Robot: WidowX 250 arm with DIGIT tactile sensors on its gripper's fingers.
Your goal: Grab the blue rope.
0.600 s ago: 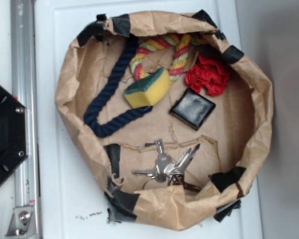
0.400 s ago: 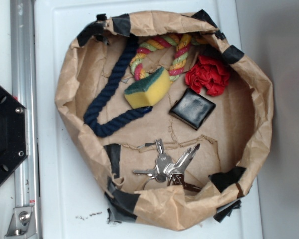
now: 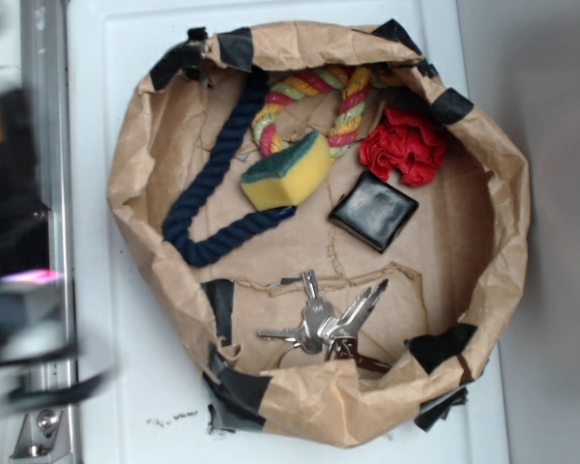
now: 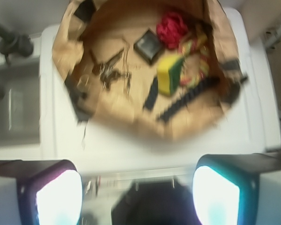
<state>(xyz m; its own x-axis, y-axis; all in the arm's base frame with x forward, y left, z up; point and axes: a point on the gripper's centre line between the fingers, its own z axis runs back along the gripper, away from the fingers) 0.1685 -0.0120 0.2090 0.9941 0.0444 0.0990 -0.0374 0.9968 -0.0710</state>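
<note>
Tool sits wide open, well short of the blue rope, whose long leg lies across its approach.

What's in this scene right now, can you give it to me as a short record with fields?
container: brown paper bag rolled open on a white surface
target: blue rope, curved along the bag's left side, untouched
beside target: yellow sponge, touching the rope
other contents: multicoloured rope, red cloth, black wallet, keys
gripper: gripper open, outside the bag, blurred
</note>
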